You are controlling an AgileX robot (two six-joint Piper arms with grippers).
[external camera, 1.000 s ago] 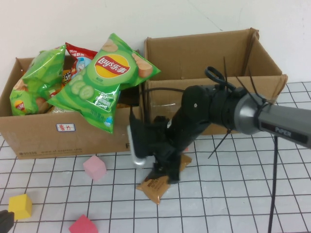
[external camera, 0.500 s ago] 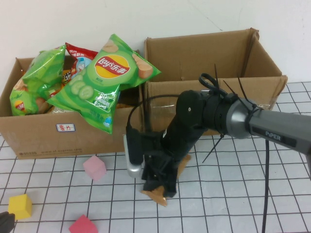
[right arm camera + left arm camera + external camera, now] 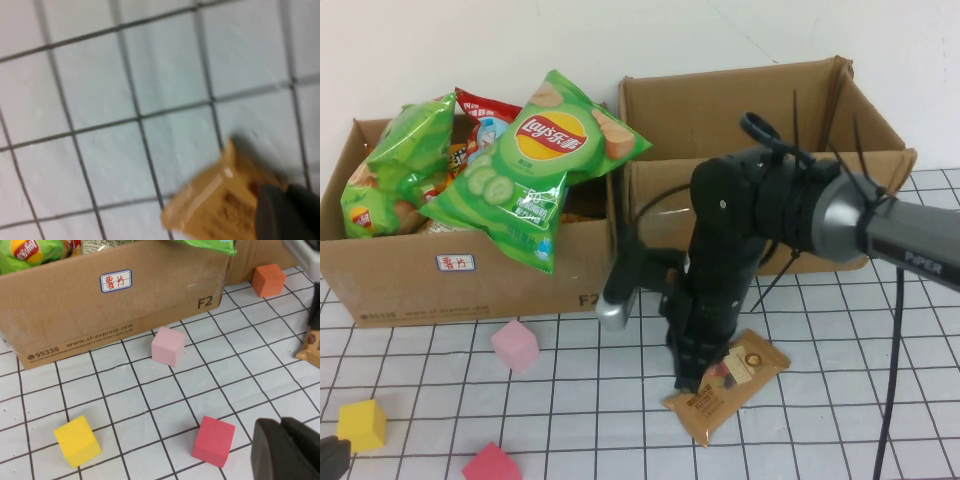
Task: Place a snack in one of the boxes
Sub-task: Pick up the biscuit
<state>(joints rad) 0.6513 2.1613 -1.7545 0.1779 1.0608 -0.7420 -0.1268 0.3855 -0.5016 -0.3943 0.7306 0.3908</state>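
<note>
The right arm is swinging to the right and slightly toward the near edge of the table, and the brown snack packet (image 3: 727,385), half hidden under it a moment ago, is now lying mostly uncovered and turned toward the right edge. Two cardboard boxes are standing along the far edge: the left box (image 3: 470,280), at the far left corner, is brimming with green chip bags (image 3: 535,165), while the right box (image 3: 760,120) is showing only bare inner walls. The right gripper (image 3: 692,378) is pointing down at the packet's near-left end; whether it is pinching the packet cannot be told. The packet is flat, glossy tan-brown with a dark printed picture, resting on the gridded table (image 3: 820,420) in front of the right box. Four foam cubes are sitting out: orange (image 3: 268,280), pink (image 3: 514,345), red (image 3: 490,464), yellow (image 3: 361,424). The left gripper (image 3: 285,450) is waiting at the near left corner, its fingers closed together.
</note>
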